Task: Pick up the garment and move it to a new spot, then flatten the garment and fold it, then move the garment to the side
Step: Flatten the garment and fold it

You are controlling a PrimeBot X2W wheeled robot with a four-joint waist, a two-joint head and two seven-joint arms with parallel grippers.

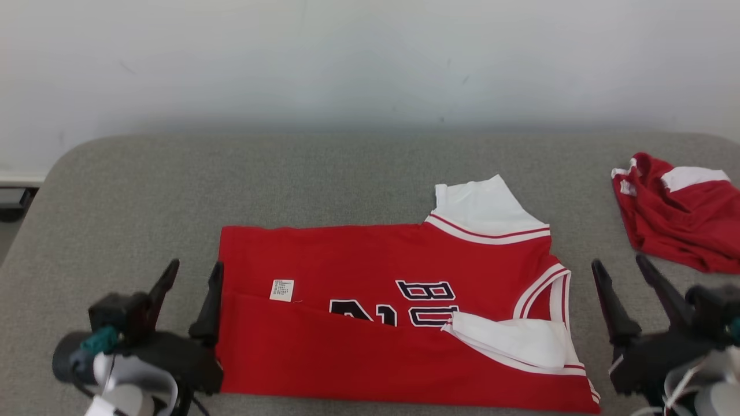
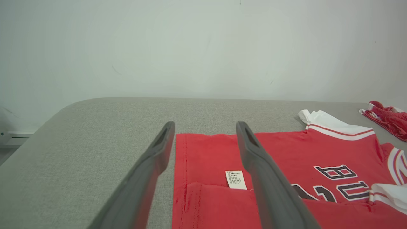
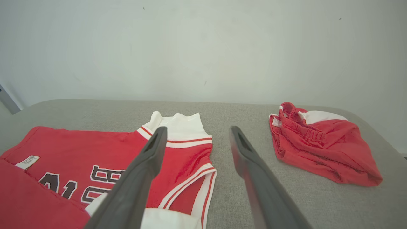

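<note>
Both tools were released and empty. The left gripper (image 1: 195, 264) stood with jaws spread at the hem end of the jersey (image 1: 370, 260); whether its inner finger touched the cloth could not be settled. The right gripper (image 1: 618, 261) stood likewise spread, just clear of the armhole end. The jersey lay flat at the near middle of the table (image 1: 144, 190), its near long edge folded up over the lettering. It was judged light, limp and somewhat slick, best pinched at the doubled corners through both layers. The table was grey and cloth-covered, likely offering some grip. Crumpled red shorts (image 1: 676, 231) lay far right. A plain pale wall (image 1: 370, 58) stood behind.
</note>
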